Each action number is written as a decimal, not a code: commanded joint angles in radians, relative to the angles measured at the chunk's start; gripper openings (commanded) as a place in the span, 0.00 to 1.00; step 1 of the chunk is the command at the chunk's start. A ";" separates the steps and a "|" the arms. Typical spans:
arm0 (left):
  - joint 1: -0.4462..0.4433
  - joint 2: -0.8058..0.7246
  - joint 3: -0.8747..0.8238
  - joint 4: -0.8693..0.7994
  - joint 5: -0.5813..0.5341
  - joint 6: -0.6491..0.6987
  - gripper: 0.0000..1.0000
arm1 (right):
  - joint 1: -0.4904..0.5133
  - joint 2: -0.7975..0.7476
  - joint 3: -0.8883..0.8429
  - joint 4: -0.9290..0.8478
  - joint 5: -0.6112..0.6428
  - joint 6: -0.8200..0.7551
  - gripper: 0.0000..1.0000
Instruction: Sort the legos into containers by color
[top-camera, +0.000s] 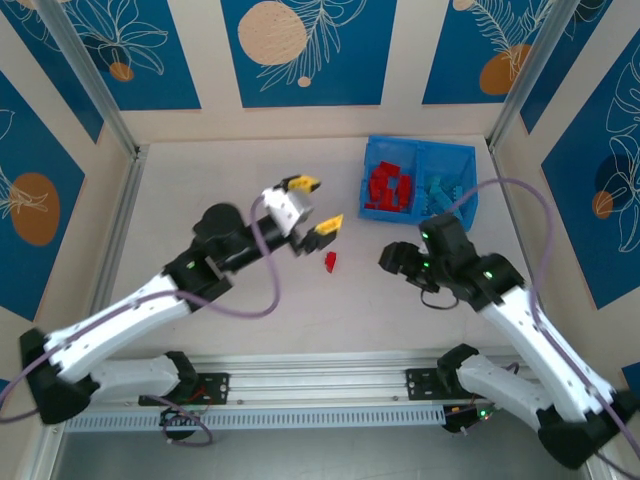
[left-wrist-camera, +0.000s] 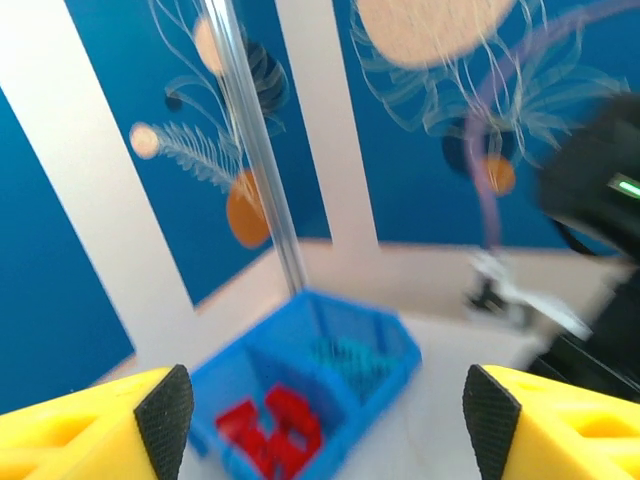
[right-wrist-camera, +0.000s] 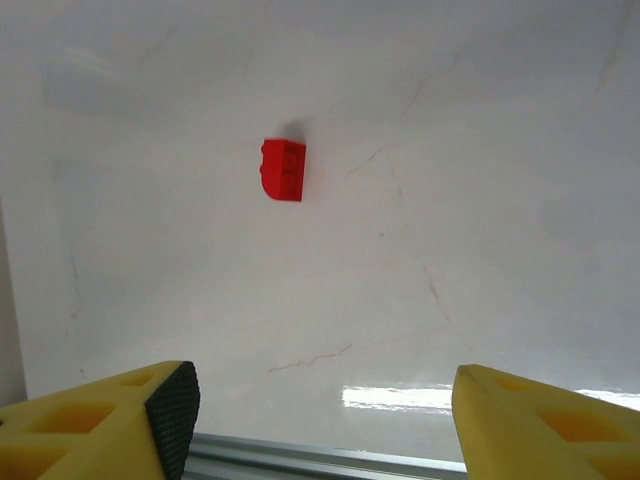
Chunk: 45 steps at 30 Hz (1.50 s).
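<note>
Robot arms, two of them, are reaching from the near edge of a pale table (top-camera: 190, 180) toward a bright blue bin (top-camera: 400, 146) that is standing at the far right.

Nearest, the right gripper (top-camera: 393, 258) is hanging in front of the bin's near wall, close to it but not touching. Its wrist camera is looking down between its yellow fingers (right-wrist-camera: 90, 425), which are standing wide apart with nothing between them.

A single red lego (top-camera: 330, 261) is lying on the bare table, in front of the bin and to the left of its near left corner. It is touching neither gripper.

Slightly farther back, the left gripper (top-camera: 315, 205) is hovering to the left of the bin, raised above the table. Its yellow, black-padded fingers (left-wrist-camera: 70, 430) are spread wide and are gripping nothing. Its wrist camera is looking across at the bin.

A central divider is splitting the bin into two compartments side by side. More red legos (top-camera: 390, 187) are lying heaped in the left compartment, and teal legos (top-camera: 445, 190) are lying in the right compartment.

Behind the bin, wall panels (top-camera: 300, 50) are showing pale leaf drawings and orange circles on deep blue.
</note>
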 joint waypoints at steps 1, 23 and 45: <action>0.004 -0.170 -0.109 -0.319 0.026 0.183 0.76 | 0.042 0.140 0.030 0.119 -0.075 -0.044 0.70; 0.004 -0.706 -0.491 -0.554 -0.007 0.444 1.00 | 0.139 1.056 0.468 0.166 0.049 0.011 0.55; 0.019 -0.708 -0.542 -0.475 -0.002 0.449 1.00 | 0.032 0.695 0.480 0.131 0.391 -0.149 0.21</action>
